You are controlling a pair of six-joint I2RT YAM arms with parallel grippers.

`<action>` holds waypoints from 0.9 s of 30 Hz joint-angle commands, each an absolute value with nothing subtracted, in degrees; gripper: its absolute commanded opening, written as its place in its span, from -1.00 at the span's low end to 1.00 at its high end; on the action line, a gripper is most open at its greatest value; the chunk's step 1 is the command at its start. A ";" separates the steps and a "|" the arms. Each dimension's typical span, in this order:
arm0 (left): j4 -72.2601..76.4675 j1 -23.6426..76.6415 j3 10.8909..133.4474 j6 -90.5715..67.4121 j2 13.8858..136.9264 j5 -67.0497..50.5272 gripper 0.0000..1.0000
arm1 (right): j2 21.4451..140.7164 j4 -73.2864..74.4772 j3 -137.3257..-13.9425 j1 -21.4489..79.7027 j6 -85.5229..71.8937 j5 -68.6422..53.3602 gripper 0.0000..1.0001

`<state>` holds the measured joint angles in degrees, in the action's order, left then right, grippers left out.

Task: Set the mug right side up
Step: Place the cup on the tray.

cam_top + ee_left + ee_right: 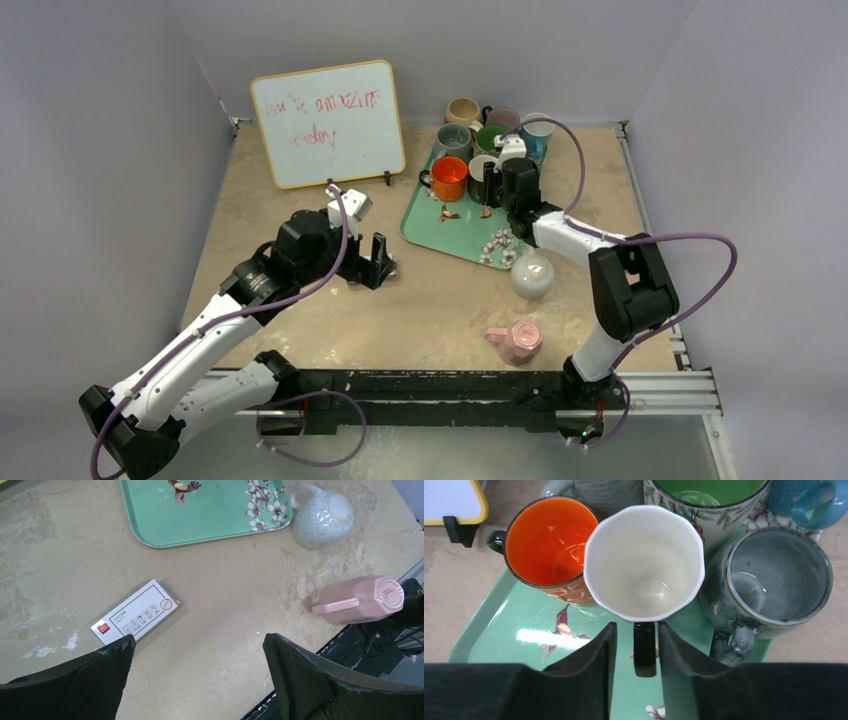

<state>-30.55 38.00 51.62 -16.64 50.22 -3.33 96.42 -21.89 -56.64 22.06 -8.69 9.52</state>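
A white mug point(644, 565) with a black handle point(644, 652) stands right side up on the green tray point(499, 625), among other upright mugs. My right gripper point(636, 627) straddles that handle with its jaws slightly apart, and a gap shows on the left side. From above, the right gripper point(512, 185) sits over the tray's mug cluster. A speckled white mug point(532, 275) and a pink mug point(520, 340) rest base up on the table. My left gripper point(200, 650) hangs open over bare table, holding nothing.
Orange point(549, 545), green-lined point(704, 495), grey point(776, 575) and blue point(809, 500) mugs crowd the white one. A whiteboard point(328, 122) stands at the back left. A small white box lies near the left gripper point(372, 262). The metal rail point(650, 385) runs along the near edge.
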 commanded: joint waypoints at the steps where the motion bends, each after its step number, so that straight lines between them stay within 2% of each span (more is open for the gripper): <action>1: -29.97 37.92 51.24 -15.03 49.14 -1.88 0.99 | 92.82 -18.59 -60.61 21.88 -10.17 9.83 -0.17; 9: -28.83 37.88 50.20 -13.22 47.44 -2.14 0.99 | 85.73 -4.92 -64.05 21.88 -10.65 3.82 0.11; 16: -28.87 37.90 50.61 -12.09 46.51 -2.36 0.99 | 80.05 7.27 -67.79 21.96 -5.14 -5.13 0.16; 23: -29.88 37.97 48.72 -7.75 40.98 2.33 0.99 | 73.00 19.46 -65.04 22.58 6.51 -15.79 0.22; 27: -29.03 37.93 46.03 -5.02 36.93 3.70 0.99 | 67.32 20.52 -59.66 28.26 14.07 -14.05 0.17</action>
<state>-30.85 38.00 48.21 -9.13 40.01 0.93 72.51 15.07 -63.77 23.18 3.29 -10.81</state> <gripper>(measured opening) 0.994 0.594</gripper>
